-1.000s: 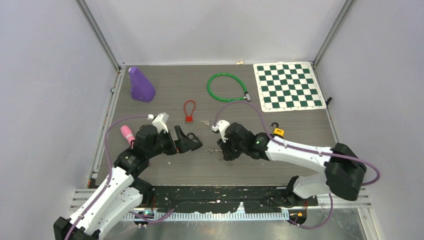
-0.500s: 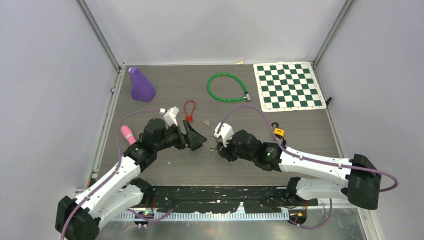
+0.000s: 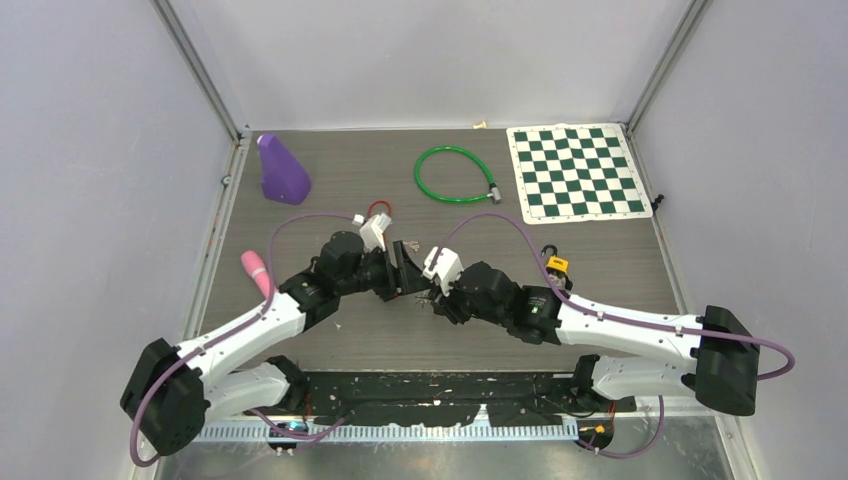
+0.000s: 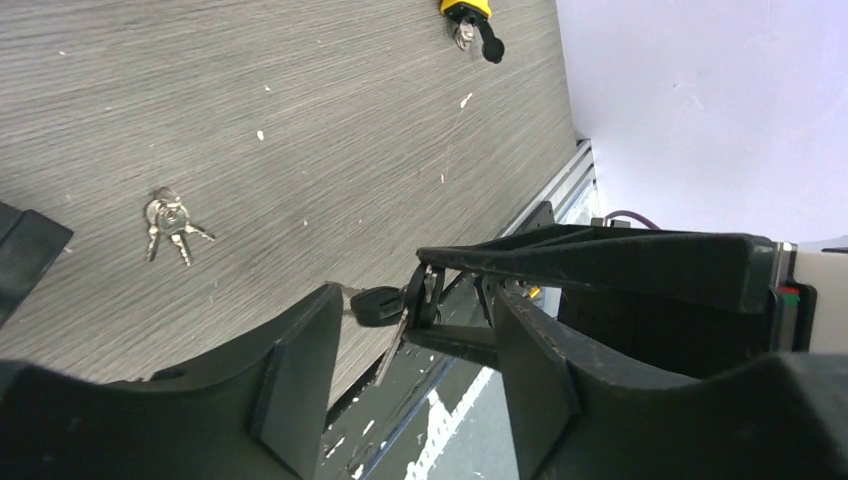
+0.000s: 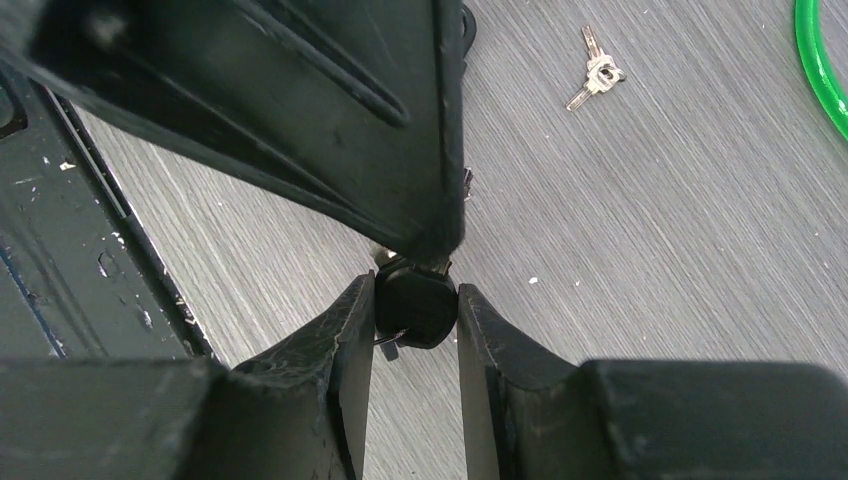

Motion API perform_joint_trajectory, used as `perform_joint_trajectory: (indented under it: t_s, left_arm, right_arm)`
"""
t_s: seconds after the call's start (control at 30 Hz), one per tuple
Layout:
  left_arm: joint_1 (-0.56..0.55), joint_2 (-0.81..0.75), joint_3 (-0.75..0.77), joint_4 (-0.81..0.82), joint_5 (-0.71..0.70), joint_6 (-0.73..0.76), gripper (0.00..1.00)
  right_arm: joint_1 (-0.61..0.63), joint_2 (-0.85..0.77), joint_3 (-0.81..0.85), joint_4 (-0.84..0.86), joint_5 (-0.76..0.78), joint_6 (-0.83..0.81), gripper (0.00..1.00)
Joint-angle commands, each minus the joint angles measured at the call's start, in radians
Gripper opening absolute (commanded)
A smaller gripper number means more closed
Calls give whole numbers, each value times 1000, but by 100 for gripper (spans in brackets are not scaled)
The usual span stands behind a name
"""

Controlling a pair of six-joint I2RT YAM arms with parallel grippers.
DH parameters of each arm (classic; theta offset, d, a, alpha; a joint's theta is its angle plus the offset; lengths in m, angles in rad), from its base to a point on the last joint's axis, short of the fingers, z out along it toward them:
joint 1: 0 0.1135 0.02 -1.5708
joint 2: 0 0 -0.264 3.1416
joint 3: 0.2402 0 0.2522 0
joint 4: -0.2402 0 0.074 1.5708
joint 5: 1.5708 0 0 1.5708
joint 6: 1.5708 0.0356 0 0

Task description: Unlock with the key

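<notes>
Right gripper (image 5: 415, 290) is pinching the seemingly light, stiff key (image 5: 415, 312) by its black head toward the near edge of the bench (image 3: 330, 180); left gripper (image 4: 415, 310) is gaping empty.

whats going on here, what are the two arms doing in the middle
The right gripper is pinching the black head of a key bunch above the table. The left gripper is open, its fingers on either side of that bunch, not gripping it. The yellow padlock lies on the table, apart from both.
</notes>
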Motion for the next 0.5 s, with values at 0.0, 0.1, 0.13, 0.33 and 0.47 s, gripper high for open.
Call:
perform_joint_trajectory:
  t_s: [0.0,0.1,0.13,0.33,0.47]
  left_arm:
    - [-32,37,53,101,-23,-11,55]
    - [-45,60,52,125,-41,-17,50]
    - [-47,65,53,132,-44,-19,47]
    - [-63,92,57,157,-55,-24,25]
    - [-68,80,47,163,-64,-16,0]
  right_arm:
    - [11,2,43,64,18,-10,7]
    - [13,4,44,67,17,-9,7]
    - [13,4,44,69,17,-9,7]
    - [17,7,41,80,21,-5,8]
    - [17,8,41,79,25,-1,12]
